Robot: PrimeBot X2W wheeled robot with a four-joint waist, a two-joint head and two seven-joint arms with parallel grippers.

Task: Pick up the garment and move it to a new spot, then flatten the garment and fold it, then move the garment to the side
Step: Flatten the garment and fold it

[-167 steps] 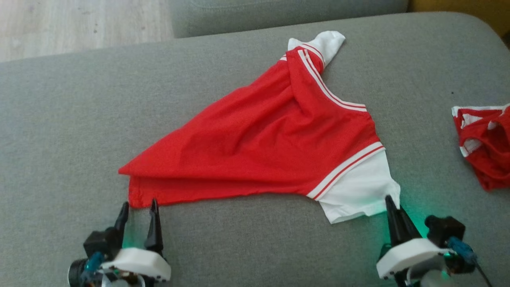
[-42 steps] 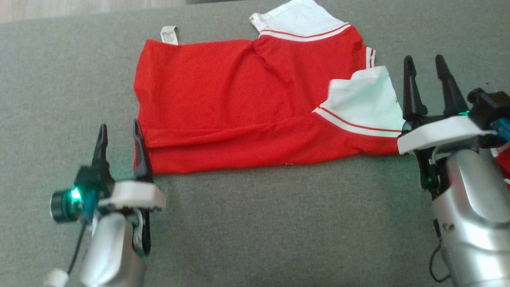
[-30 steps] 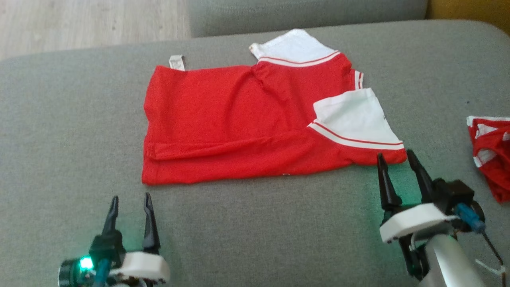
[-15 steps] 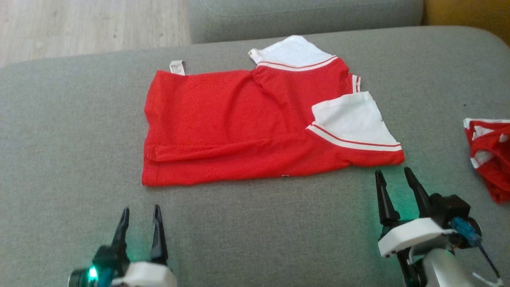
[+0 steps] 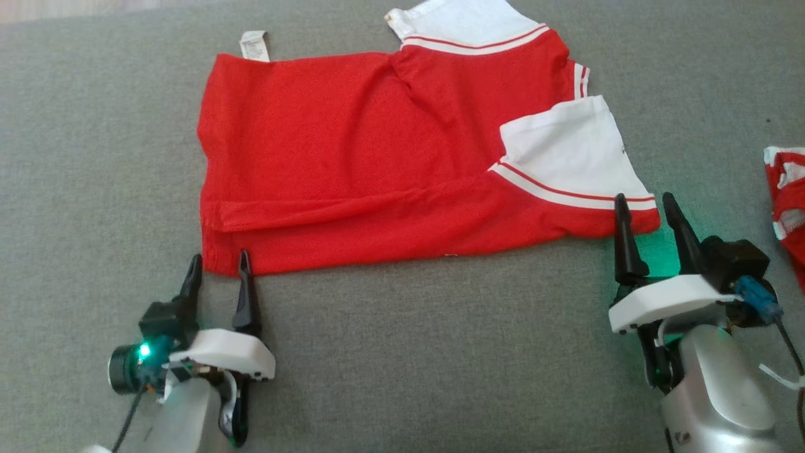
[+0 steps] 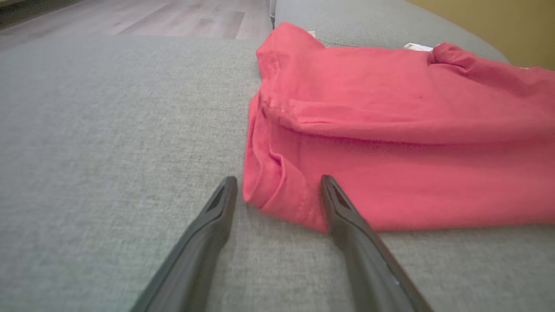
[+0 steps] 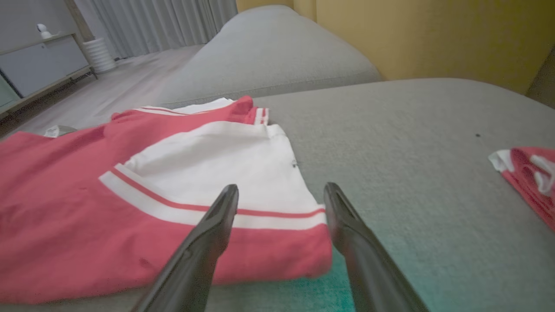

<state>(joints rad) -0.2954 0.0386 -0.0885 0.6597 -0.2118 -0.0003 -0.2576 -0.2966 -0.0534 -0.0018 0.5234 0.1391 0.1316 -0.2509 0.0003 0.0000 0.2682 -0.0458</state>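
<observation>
The left claw (image 5: pixel 219 261) is spread wide and holds nothing, its fingers astride the near left corner of the red and white garment (image 5: pixel 352 145); whether they touch the cloth I cannot tell. The right claw (image 5: pixel 644 204) gapes as wide, also empty, astride the near right corner. The garment lies spread on the grey sofa cushion (image 5: pixel 402 352), another red and white cloth (image 5: pixel 786 201) well apart to its right.

We see the same kit on the left pincer (image 5: pixel 219 255) and the right pincer (image 5: pixel 644 196): two long, tapered black fingers (image 5: pixel 246 296) on a chunky white plastic plate (image 5: pixel 226 352). The forearms (image 5: pixel 723 390) are shiny silver. The left wrist camera (image 5: pixel 122 377) glows green, and the right wrist has a blue plug (image 5: pixel 758 301).
</observation>
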